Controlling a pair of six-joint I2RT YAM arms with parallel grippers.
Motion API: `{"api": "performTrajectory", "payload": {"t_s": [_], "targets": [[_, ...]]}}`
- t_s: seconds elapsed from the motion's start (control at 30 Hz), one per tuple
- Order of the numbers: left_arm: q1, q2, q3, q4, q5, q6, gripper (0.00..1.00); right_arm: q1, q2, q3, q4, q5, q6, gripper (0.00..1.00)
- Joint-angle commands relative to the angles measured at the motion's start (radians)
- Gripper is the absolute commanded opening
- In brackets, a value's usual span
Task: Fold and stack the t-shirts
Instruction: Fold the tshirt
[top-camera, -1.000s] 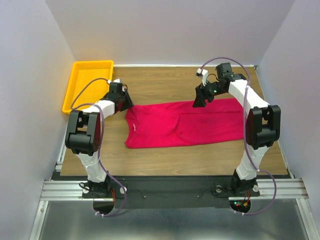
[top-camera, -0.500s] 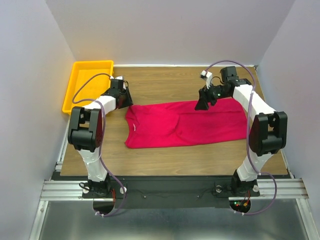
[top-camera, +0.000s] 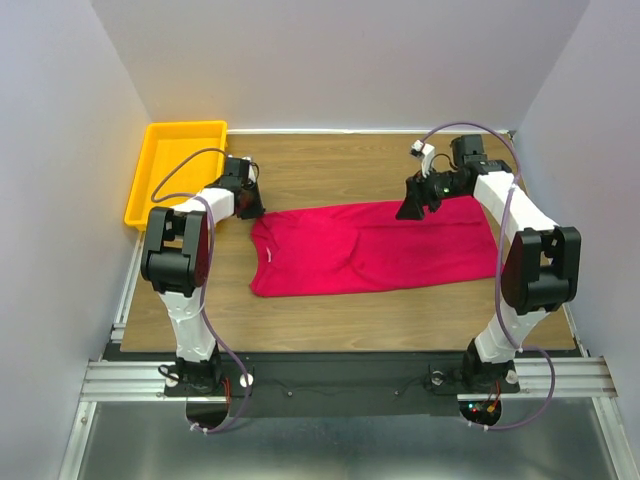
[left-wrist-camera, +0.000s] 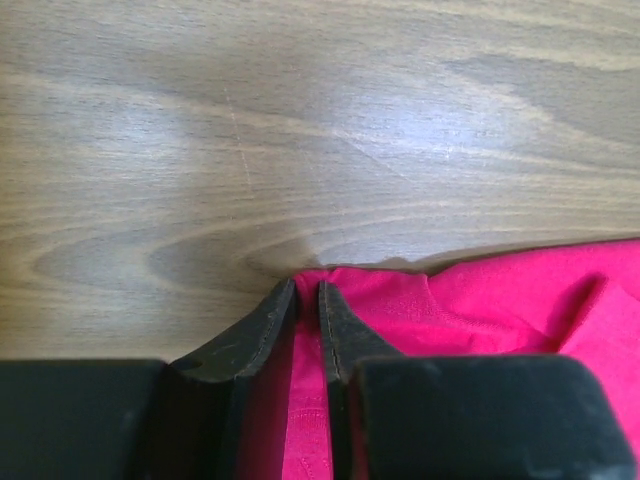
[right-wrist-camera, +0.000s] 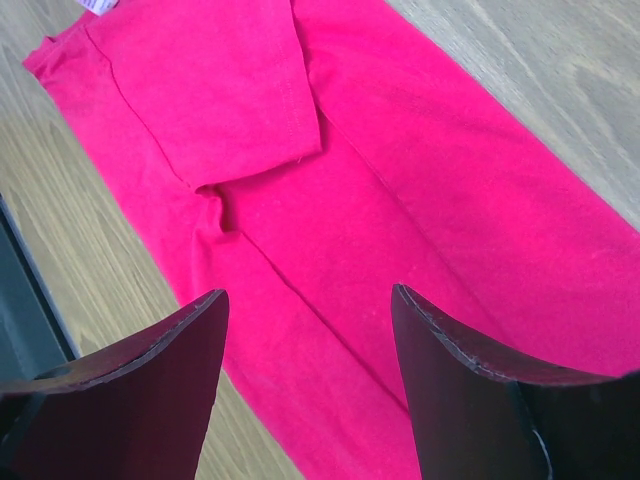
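Note:
A crimson-red t-shirt (top-camera: 370, 248) lies folded lengthwise as a long band across the middle of the wooden table, collar end on the left. My left gripper (top-camera: 252, 207) sits low at its far left corner. In the left wrist view its jaws (left-wrist-camera: 307, 290) stand almost together with a fold of the red fabric (left-wrist-camera: 480, 305) pinched between them. My right gripper (top-camera: 410, 208) hovers over the shirt's far edge near the middle. In the right wrist view it (right-wrist-camera: 308, 300) is wide open above the t-shirt (right-wrist-camera: 400, 180), holding nothing. A white neck label (right-wrist-camera: 98, 5) shows at the top.
A yellow plastic tray (top-camera: 185, 126) stands at the far left corner of the table, just behind the left arm. White walls close in the table on the left, back and right. Bare wood (top-camera: 330, 165) lies beyond the shirt and in front of it.
The left gripper's jaws have closed onto the shirt's far left corner. The right gripper has shifted slightly to the right along the far edge, still open.

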Motion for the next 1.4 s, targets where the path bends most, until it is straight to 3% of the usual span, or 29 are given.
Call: {"api": "performTrajectory", "payload": {"t_s": [0.0,0.07,0.13,0.37,0.77,1.0,1.07,1.17,1.37], "targets": [[0.005,0.0,0.041,-0.04,0.023,0.025,0.21,-0.014,-0.051,0.0,0.042,-0.031,0.016,0.72],[0.005,0.007,0.05,-0.045,0.023,0.036,0.16,-0.016,-0.051,0.0,0.043,-0.031,0.018,0.72],[0.005,0.013,0.056,-0.053,0.023,0.042,0.0,-0.02,-0.053,0.0,0.043,-0.034,0.019,0.72],[0.005,0.04,0.155,-0.065,-0.014,0.06,0.0,-0.034,-0.059,-0.004,0.046,-0.034,0.021,0.72],[-0.001,0.324,0.664,-0.194,-0.038,0.042,0.0,-0.066,-0.074,-0.021,0.057,0.011,0.013,0.72],[0.001,0.566,1.148,-0.266,-0.026,-0.077,0.0,-0.066,-0.109,-0.072,0.133,0.145,0.042,0.72],[0.009,0.606,1.189,-0.244,-0.008,-0.107,0.07,-0.087,-0.116,-0.087,0.155,0.176,0.053,0.72],[0.015,0.597,1.188,-0.165,0.014,-0.131,0.56,-0.092,-0.119,-0.115,0.195,0.233,0.062,0.73],[0.018,0.484,1.159,-0.129,-0.055,-0.055,0.68,-0.094,-0.116,-0.15,0.224,0.236,0.065,0.73]]}}
